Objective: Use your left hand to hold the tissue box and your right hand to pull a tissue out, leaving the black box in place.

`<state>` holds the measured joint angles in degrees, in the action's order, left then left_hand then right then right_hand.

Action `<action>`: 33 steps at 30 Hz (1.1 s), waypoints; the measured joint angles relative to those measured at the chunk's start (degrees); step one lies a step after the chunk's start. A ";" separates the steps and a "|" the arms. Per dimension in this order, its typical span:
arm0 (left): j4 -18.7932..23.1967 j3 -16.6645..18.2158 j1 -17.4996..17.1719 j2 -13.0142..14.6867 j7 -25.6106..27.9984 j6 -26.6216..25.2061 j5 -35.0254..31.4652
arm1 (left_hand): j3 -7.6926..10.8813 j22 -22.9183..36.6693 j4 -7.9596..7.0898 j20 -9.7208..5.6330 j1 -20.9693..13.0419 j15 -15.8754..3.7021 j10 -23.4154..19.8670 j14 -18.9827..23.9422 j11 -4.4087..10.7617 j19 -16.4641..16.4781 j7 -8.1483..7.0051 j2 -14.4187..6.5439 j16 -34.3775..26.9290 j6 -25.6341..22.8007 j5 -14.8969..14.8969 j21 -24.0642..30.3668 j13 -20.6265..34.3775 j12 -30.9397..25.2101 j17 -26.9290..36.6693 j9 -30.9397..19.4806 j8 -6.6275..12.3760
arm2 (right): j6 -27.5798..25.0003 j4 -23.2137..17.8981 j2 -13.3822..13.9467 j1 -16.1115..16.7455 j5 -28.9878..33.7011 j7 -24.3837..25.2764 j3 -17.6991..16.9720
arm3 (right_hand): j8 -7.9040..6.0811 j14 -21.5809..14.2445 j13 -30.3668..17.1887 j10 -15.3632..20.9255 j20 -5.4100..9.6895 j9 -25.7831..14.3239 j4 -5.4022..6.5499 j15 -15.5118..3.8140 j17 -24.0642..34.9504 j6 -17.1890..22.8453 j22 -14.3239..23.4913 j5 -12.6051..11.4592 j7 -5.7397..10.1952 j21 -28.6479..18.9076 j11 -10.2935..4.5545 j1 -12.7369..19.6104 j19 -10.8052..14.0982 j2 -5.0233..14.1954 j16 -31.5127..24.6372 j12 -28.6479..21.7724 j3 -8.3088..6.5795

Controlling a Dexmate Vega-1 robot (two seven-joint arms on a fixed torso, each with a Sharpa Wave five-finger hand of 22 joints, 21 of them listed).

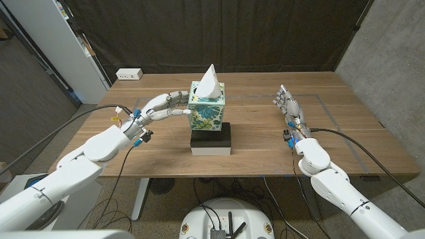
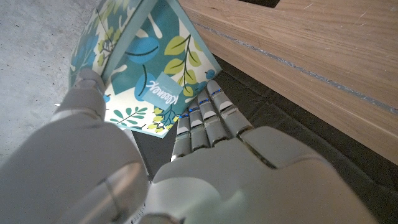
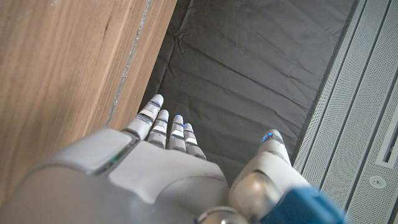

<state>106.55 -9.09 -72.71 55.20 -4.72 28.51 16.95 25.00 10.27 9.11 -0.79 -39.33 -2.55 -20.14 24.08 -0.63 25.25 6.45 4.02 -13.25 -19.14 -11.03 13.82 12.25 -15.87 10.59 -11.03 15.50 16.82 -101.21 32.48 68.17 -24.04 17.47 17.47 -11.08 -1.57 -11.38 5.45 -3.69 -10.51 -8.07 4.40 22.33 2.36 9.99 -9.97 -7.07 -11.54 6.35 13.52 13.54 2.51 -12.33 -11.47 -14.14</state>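
The floral tissue box (image 1: 206,106) is held in the air by the left hand, above the black box (image 1: 211,139), near the middle of the wooden tabletop (image 1: 252,143). A white tissue (image 1: 210,81) stands up in a peak from the tissue box's top opening, untouched.

The left hand (image 1: 159,108) is at the tissue box's left side. In the head view its fingers (image 1: 178,98) reach along the far left edge of the box while the thumb comes to the near left face. The left wrist view shows the thumb against one printed face and the fingers (image 2: 208,121) lying along the neighbouring side, so the hand is grasping the tissue box; how firm that grip is I cannot tell.

The right hand (image 1: 289,106) is well apart from the tissue box, off to its right over the tabletop, fingers straight and spread, holding nothing. The right wrist view agrees: its fingers (image 3: 168,127) are extended and released, with only the tabletop edge and dark curtain beyond.

So, as I judge it, the first part of the task, holding the tissue box with the left hand, is done. The pull itself has not begun: the right hand has yet to cross to the tissue, pinch its peak and draw it upward. The black box sits below the tissue box, in place.
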 measured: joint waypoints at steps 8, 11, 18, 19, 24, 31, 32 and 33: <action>0.74 0.67 -0.29 -0.32 0.37 -0.89 -0.91 | -0.01 0.00 0.00 -0.01 0.23 0.00 0.00 0.00 0.00 0.01 0.00 -0.22 0.01 0.00 0.00 0.00 0.00 0.00 0.00 -0.05 -0.21 | -0.05 0.02 0.33 -0.24 -0.29 -0.40 0.01 | 0.00 0.00 0.00 0.00 0.00 0.00 0.00 0.00 0.00 0.00 0.00 0.00 0.00 0.00 0.00 0.00 0.00 0.00 0.00 0.00 0.00; 0.84 0.77 -0.26 -0.63 0.50 -1.15 -1.23 | -0.01 0.00 0.01 -0.01 0.23 0.01 0.00 0.00 -0.01 0.01 0.00 -0.21 0.01 0.00 0.01 -0.30 0.00 0.00 0.00 -0.05 -0.22 | -0.05 0.02 0.45 -0.26 -0.39 -0.75 0.09 | 0.00 0.00 0.00 0.00 0.04 0.00 0.00 0.00 0.00 0.00 0.00 0.00 0.00 0.00 0.00 0.00 0.04 0.00 0.00 0.00 0.00; 0.62 0.54 0.56 -1.18 0.35 -1.29 -1.98 | -0.26 0.00 -0.10 -0.22 0.23 0.02 0.00 0.03 -0.01 0.22 -0.02 -0.21 0.01 0.00 0.01 -0.30 0.01 0.23 -0.19 -0.05 -0.22 | 0.82 0.29 0.46 0.18 -1.04 -1.58 0.39 | 0.00 -0.42 0.00 0.20 0.21 0.00 0.00 -0.42 -0.18 0.21 0.00 0.00 0.21 0.00 -0.21 0.00 0.21 0.00 -0.46 0.00 0.00; 0.51 0.38 0.78 -1.32 0.27 -1.30 -2.02 | -0.46 0.00 0.02 -0.23 0.23 0.08 -0.01 0.35 0.00 0.22 -0.13 -0.21 0.02 -0.11 0.01 -0.30 0.00 0.23 -0.29 -0.04 -0.22 | 1.09 0.27 0.46 0.44 -1.16 -1.65 0.37 | 0.00 -0.42 0.00 0.23 0.21 0.00 0.00 -0.42 -0.28 0.21 0.00 0.00 0.21 0.00 -0.19 0.00 0.22 0.00 -0.46 0.00 0.00; 0.03 -0.33 1.65 -1.90 -0.14 -1.34 -2.03 | -0.49 0.00 -0.01 -0.23 0.23 0.09 -0.54 0.51 0.32 0.22 -0.33 -0.20 0.20 -0.31 0.01 -0.30 0.01 0.23 -0.35 -0.03 -0.26 | 1.65 -0.45 0.73 1.59 -1.14 -1.47 0.05 | 0.00 -0.73 0.00 0.51 0.21 0.00 0.00 -0.11 -0.29 0.44 0.00 0.00 -0.02 0.00 0.10 0.00 0.21 0.00 -0.46 0.00 0.00; -0.43 -1.18 2.37 -2.46 -0.54 -1.34 -1.68 | -0.50 0.24 -0.01 -0.46 0.23 -0.13 -0.85 0.73 0.41 0.46 -0.55 -0.20 0.23 -0.54 0.06 -0.30 0.01 0.23 -0.35 -0.01 -0.43 | 2.09 -1.63 1.15 3.32 -0.72 -0.87 -0.46 | 0.00 -0.73 0.00 0.51 0.21 0.00 0.00 -0.11 -0.29 0.83 0.00 0.00 0.21 0.00 0.10 0.00 0.21 0.00 -0.46 0.00 0.00; -0.50 -1.33 2.50 -2.55 -0.58 -1.34 -1.61 | -0.50 0.28 -0.01 -0.46 0.23 -0.14 -0.85 0.74 0.41 0.46 -0.62 -0.19 0.23 -0.61 0.06 -0.30 0.01 0.23 -0.35 -0.01 -0.43 | 2.28 -1.76 1.17 3.57 -0.66 -0.74 -0.51 | 0.00 -0.72 0.00 0.51 0.21 0.00 0.00 -0.11 -0.29 0.83 0.00 0.00 0.22 0.00 0.10 0.00 0.21 0.00 -0.46 0.00 0.00; -0.56 -1.43 2.58 -2.64 -0.58 -1.34 -1.49 | -0.50 0.28 -0.01 -0.45 0.23 -0.21 -0.85 0.81 0.41 0.45 -0.63 -0.19 0.24 -0.61 0.06 -0.30 0.01 0.23 -0.35 -0.01 -0.43 | 2.43 -1.94 1.20 3.95 -0.61 -0.69 -0.59 | 0.00 -0.73 0.00 0.51 0.21 0.00 0.00 -0.11 -0.29 0.83 0.00 0.00 0.22 0.00 0.10 0.00 0.21 0.00 -0.46 0.00 0.00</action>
<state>105.99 -10.52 -70.13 52.55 -5.29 27.17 15.46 24.51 10.55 9.10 -1.24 -39.10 -2.76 -21.00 24.89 -0.21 25.70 5.82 3.83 -13.01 -19.75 -10.96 13.52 12.26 -15.64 10.24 -11.04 15.07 19.25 -103.15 33.68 72.11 -24.65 16.78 16.88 -11.08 -2.29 -11.38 5.96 -3.48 -10.51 -8.06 4.29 22.05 3.19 9.99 -9.97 -6.86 -11.54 6.45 13.52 13.75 2.51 -12.79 -11.47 -14.15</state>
